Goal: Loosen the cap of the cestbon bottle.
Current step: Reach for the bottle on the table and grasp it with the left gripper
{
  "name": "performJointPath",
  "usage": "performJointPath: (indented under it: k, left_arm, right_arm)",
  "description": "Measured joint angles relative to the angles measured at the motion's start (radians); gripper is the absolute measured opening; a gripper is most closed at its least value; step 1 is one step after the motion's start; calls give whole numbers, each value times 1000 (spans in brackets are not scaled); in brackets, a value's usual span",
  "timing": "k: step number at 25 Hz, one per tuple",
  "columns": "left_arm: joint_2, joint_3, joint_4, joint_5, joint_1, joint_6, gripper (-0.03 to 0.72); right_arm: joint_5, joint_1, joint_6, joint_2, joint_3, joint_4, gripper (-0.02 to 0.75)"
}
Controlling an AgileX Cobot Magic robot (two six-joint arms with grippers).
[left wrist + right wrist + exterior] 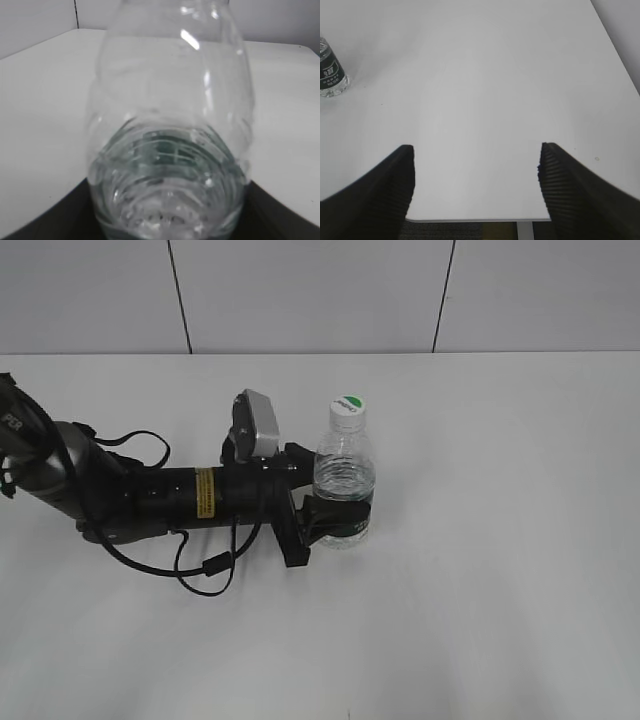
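Observation:
The cestbon bottle (344, 470) stands upright near the middle of the white table, clear and ribbed with a dark green label band low on it. Its white cap (348, 407) with a green mark sits on the neck. My left gripper (338, 520) is shut on the bottle's lower body, at the label band. In the left wrist view the bottle (170, 150) fills the frame between the black fingers. My right gripper (476, 172) is open and empty, above the table edge, far from the bottle (331, 72), which shows at the far left of its view.
The left arm with its cables (150, 500) lies low across the left of the table (500, 590). A panelled wall (320, 295) stands behind. The table's edge (480, 219) shows under my right gripper.

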Motion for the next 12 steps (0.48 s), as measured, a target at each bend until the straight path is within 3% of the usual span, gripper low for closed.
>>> performJointPath:
  k: [12]
  left_arm:
    - [0,0,10,-6,5,0,413]
  right_arm:
    - [0,0,0,0,0,-2,588]
